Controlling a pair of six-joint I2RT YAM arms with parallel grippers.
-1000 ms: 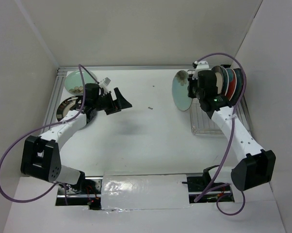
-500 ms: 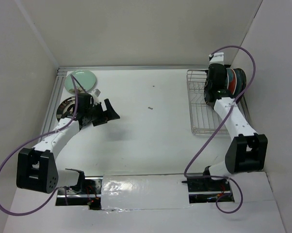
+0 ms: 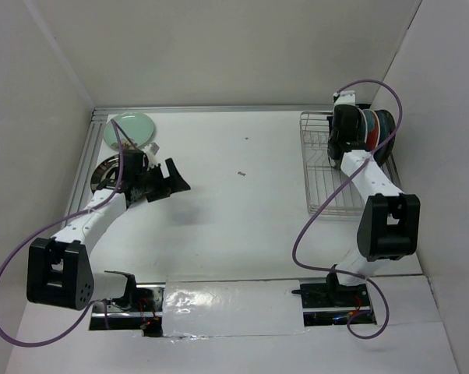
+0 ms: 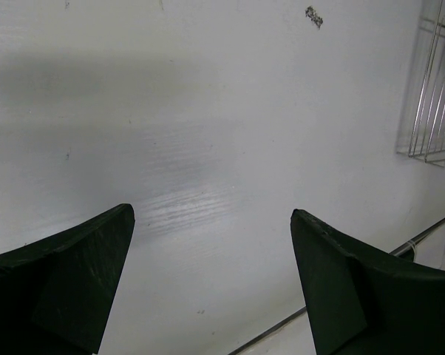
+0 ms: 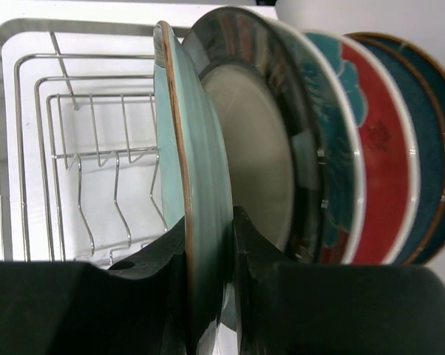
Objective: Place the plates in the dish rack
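A second ago the mint green plate [image 5: 196,185] hung left of the dish rack [image 3: 324,187]. Now it stands inside, just beside the cream striped plate [image 5: 252,148], with the right gripper [image 5: 208,244] clamped on its rim. The left gripper [image 4: 211,214], fingers apart, stays well left of the rack.

A small dark speck [image 3: 241,173] lay near the middle of the white table [image 3: 242,226]; a shiny taped strip [image 3: 230,308] ran along its six-o'clock edge.
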